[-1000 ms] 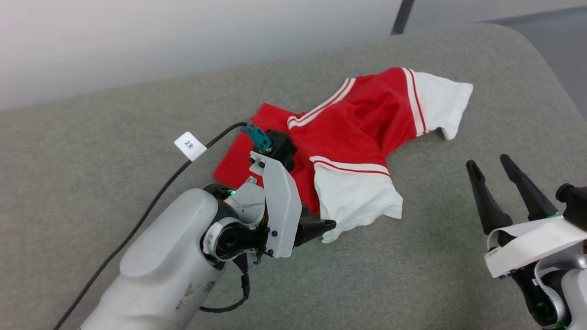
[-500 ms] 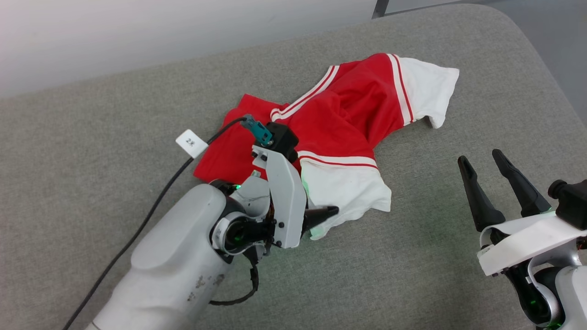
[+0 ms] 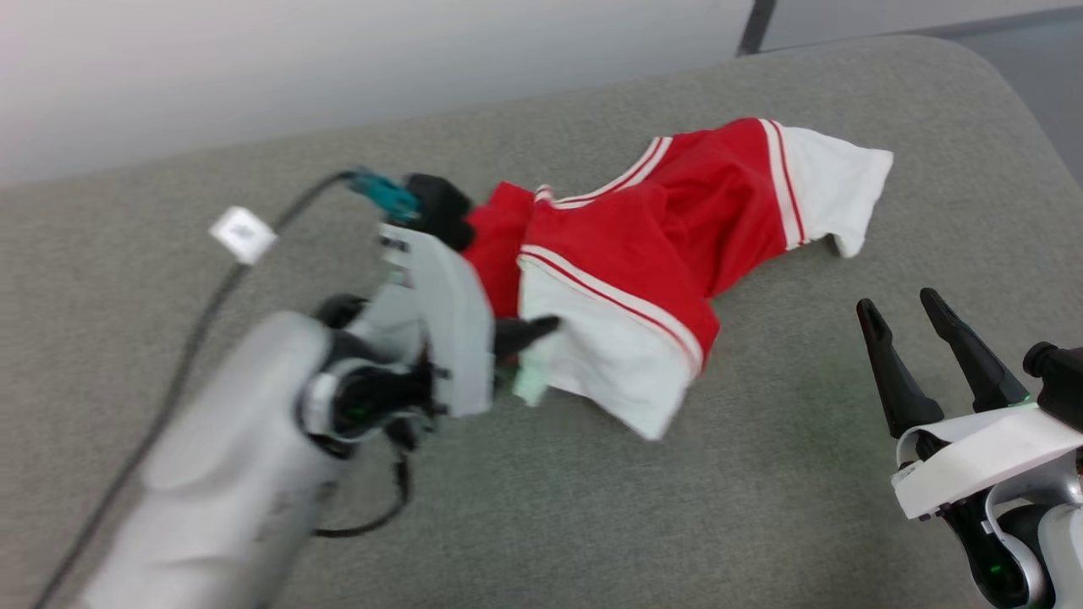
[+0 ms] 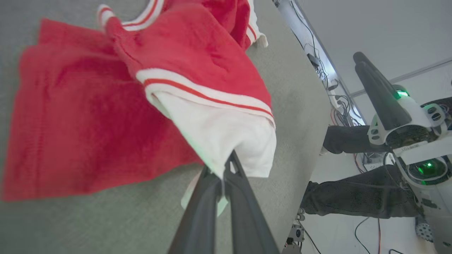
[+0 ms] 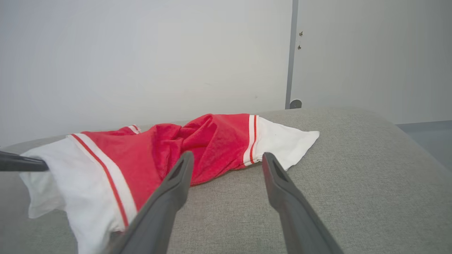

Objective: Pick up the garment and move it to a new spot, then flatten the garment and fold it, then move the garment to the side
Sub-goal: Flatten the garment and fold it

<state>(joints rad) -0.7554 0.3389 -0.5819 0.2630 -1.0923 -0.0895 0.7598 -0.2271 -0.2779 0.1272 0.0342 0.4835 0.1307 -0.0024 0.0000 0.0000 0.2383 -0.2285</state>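
The garment (image 3: 668, 228) is a crumpled red shirt with white sleeves and striped trim, lying on the grey cushion (image 3: 592, 507). My left gripper (image 3: 541, 330) is shut on the edge of its near white sleeve (image 3: 609, 372) and holds that sleeve up off the cushion. In the left wrist view the left gripper (image 4: 227, 164) pinches the white cloth of the garment (image 4: 197, 67). My right gripper (image 3: 901, 309) stands open at the lower right, apart from the garment. In the right wrist view the right gripper (image 5: 227, 157) frames the garment (image 5: 183, 148). The "23" is hidden.
A black cable with a white tag (image 3: 243, 234) runs along my left arm. A pale wall (image 3: 338, 68) rises behind the cushion, whose rounded far right corner (image 3: 973, 76) drops off. A person's dark trouser legs (image 4: 353, 201) are beside the cushion in the left wrist view.
My left gripper has lifted and pulled the near white sleeve up and to the left, dragging the red cloth with it. The head camera has shifted. The right gripper has stayed open.
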